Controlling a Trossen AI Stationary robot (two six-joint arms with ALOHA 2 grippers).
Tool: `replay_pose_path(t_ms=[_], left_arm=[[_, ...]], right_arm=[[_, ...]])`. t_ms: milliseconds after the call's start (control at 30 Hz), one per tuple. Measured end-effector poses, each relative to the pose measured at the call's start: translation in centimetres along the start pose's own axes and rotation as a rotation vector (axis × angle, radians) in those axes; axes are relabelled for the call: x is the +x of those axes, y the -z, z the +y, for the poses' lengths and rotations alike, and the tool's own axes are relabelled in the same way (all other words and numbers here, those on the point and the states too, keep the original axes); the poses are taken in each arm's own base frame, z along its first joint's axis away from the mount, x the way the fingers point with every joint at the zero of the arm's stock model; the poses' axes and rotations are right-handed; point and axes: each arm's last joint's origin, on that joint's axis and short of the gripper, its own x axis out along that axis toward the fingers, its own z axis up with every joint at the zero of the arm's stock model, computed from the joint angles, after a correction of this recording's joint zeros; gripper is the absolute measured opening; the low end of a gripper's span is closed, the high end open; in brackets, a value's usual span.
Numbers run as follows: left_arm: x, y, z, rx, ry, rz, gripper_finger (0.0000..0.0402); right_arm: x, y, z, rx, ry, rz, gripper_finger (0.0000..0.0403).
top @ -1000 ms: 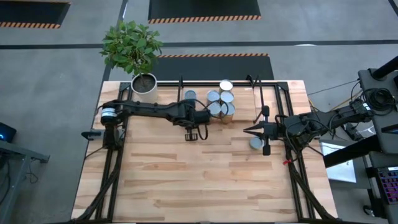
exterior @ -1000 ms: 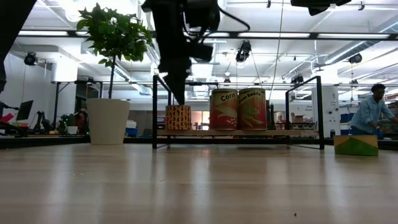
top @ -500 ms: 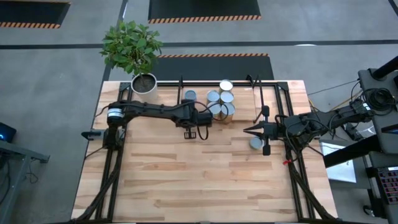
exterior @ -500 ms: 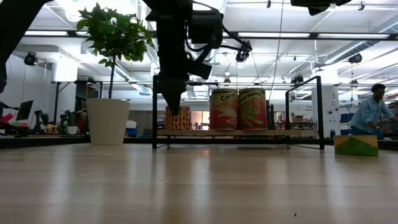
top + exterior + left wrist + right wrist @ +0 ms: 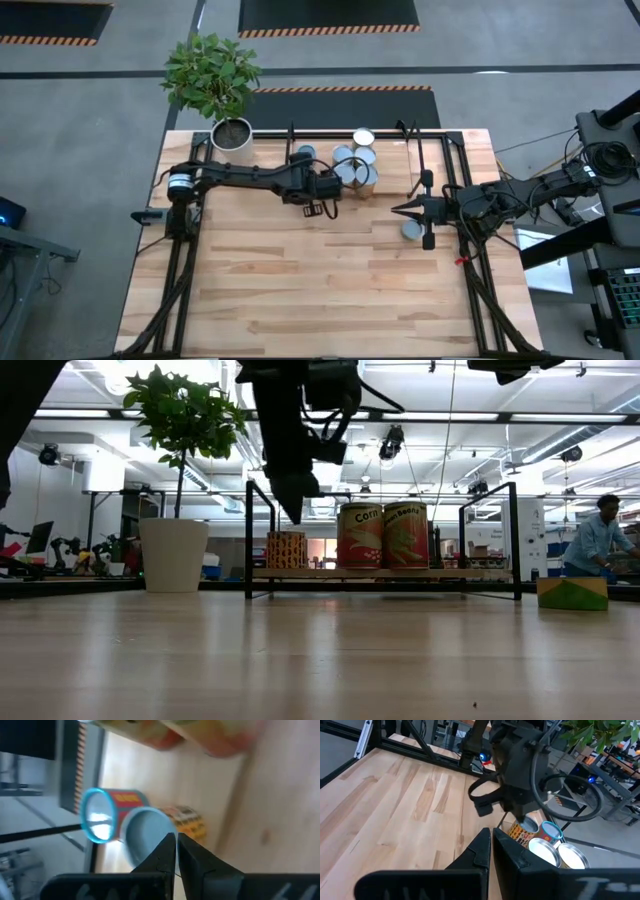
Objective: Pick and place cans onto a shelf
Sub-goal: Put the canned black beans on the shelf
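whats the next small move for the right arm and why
Probably open the right gripper and lower it toward the lone can on the table beside it. Its fingers are shut and empty, and that can sits off the shelf, where the other cans already cluster by the shut left gripper.

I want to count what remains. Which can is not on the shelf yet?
The single can standing on the bare table, just under the shut right hand. All other cans are grouped on the shelf at the table's far edge.
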Motion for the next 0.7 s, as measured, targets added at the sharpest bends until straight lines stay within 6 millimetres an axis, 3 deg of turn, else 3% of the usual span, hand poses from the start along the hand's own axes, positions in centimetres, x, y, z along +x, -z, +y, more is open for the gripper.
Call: replay_pose_path(t_ms=[167,700], left_arm=[[0.1,-0.4,1.0,-0.025,-0.116,-0.028,0.0001],[1.8,-0.1,1.2,-0.073,-0.108,-0.023,0.0001]], right_arm=[[0.0,0.0,0.0,0.000,0.000,0.000,0.0009],[0.0,0.1,0.0,-0.003,-0.001,0.007,0.0009]])
